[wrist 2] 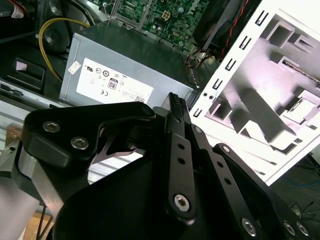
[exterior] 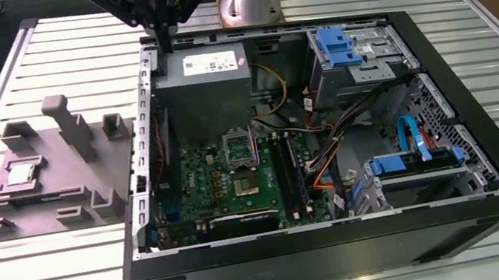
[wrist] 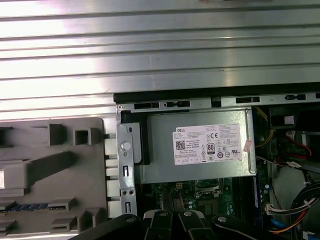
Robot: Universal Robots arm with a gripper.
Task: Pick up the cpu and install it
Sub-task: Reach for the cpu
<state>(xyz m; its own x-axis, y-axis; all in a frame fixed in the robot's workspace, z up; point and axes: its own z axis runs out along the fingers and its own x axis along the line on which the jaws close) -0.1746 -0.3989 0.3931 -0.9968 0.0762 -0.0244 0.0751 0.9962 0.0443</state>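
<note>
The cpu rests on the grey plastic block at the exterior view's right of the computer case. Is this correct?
No, wrong side. In the exterior view the cpu rests on the grey plastic block at the exterior view's left of the computer case.

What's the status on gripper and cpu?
Gripper above case rim, by power supply. Cpu on grey block, untouched. Nothing over it.

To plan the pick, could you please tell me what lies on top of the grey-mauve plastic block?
A small flat square silver chip, the cpu, lies on the grey-mauve plastic block among its upright posts. The seat beneath it is covered.
</note>
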